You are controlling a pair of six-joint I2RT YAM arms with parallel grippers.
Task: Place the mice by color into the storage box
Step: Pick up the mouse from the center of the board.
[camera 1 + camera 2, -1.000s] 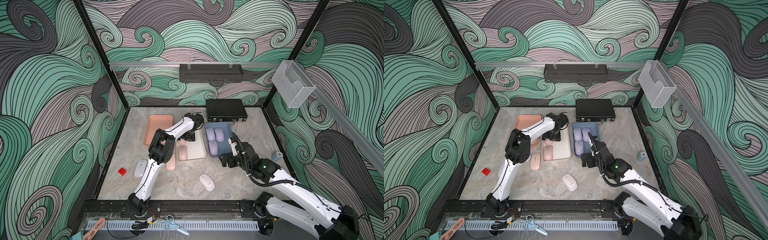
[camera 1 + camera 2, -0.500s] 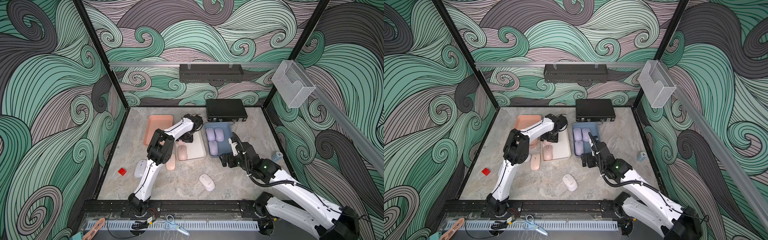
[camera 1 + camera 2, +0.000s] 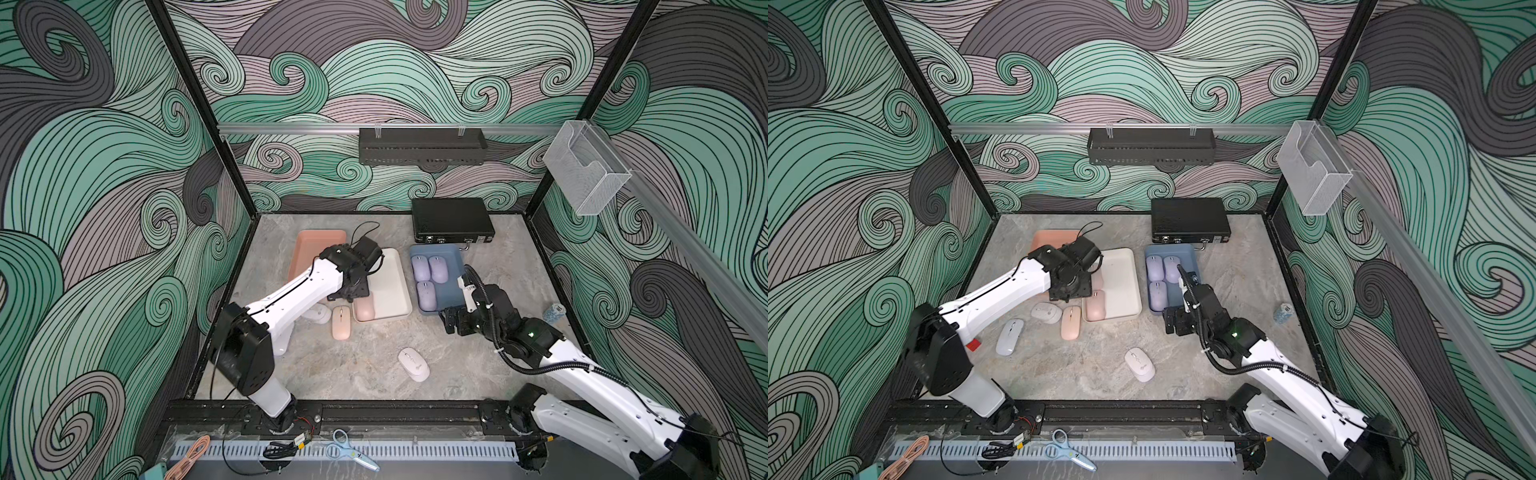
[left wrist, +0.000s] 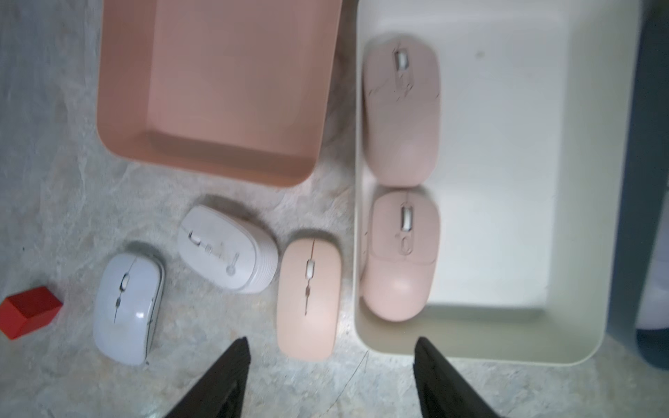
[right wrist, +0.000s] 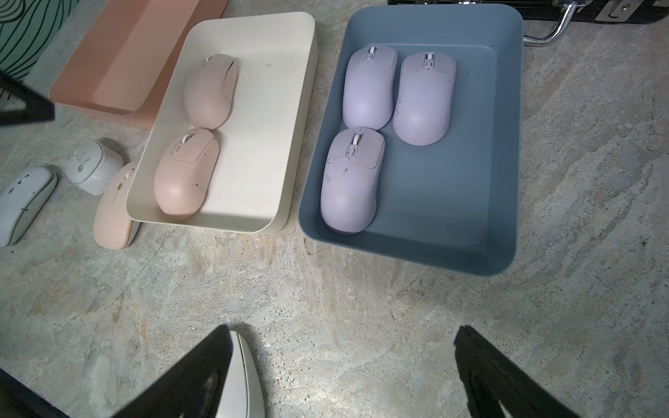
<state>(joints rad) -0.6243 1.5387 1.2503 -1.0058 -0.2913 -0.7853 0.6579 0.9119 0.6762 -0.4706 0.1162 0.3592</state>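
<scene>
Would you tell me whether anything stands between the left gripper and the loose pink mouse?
Nothing visible does: the pink mouse lies uncovered before the open left gripper; a white ribbed mouse and the cream tray flank it.

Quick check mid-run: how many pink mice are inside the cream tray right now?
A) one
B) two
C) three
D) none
B: the right wrist view shows two pink mice lying end to end in the cream tray, while the third pink mouse sits on the tabletop just outside it.
</scene>
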